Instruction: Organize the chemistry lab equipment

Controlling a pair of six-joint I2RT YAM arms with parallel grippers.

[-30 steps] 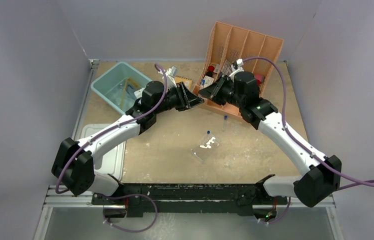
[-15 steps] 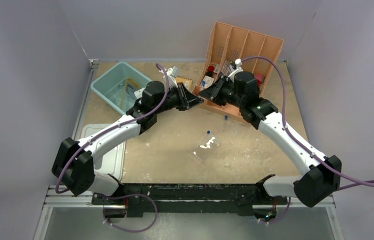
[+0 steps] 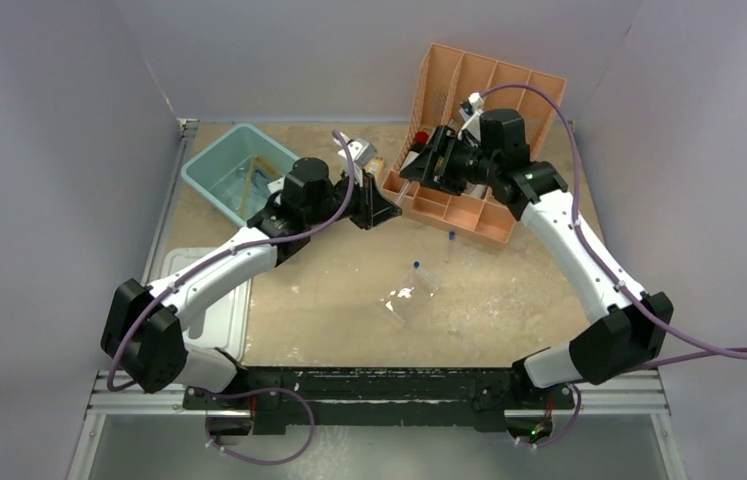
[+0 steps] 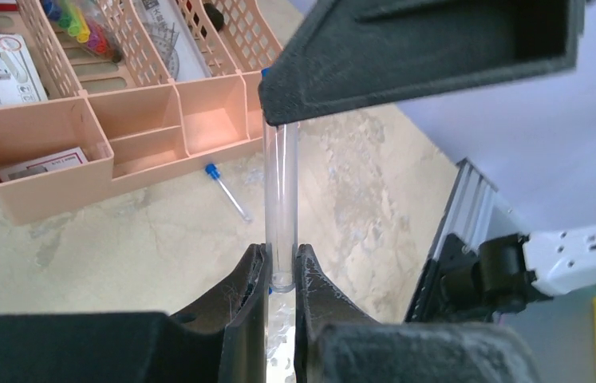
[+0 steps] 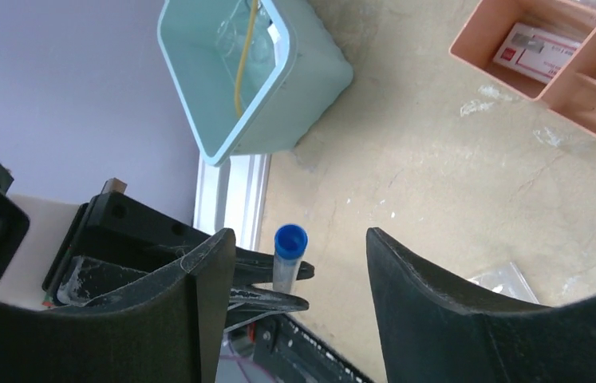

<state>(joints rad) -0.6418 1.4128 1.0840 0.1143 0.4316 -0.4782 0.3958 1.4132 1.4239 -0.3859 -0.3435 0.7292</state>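
A clear test tube (image 4: pixel 282 199) with a blue cap (image 5: pixel 290 238) stands pinched near its bottom end between the fingers of my left gripper (image 4: pixel 281 267), which is shut on it above the middle back of the table (image 3: pixel 381 203). My right gripper (image 5: pixel 301 239) is open. Its fingers stand wide on either side of the capped end without touching it, close to the peach divider (image 3: pixel 417 172). Two more blue-capped test tubes (image 3: pixel 449 243) (image 3: pixel 415 266) lie on the table, the second beside a small clear bag (image 3: pixel 411 297). Amber tubing (image 5: pixel 240 64) lies in the teal bin (image 3: pixel 239 170).
The peach divider (image 3: pixel 484 215) with bottles and cards stands at the back right, just behind my right gripper. A white tray (image 3: pixel 199 305) lies at the left edge. An orange notepad (image 3: pixel 364 155) lies behind the left wrist.
My right gripper has opened, let go of the tube and drawn back toward the divider. My left gripper has shut on the tube and shifted slightly right.
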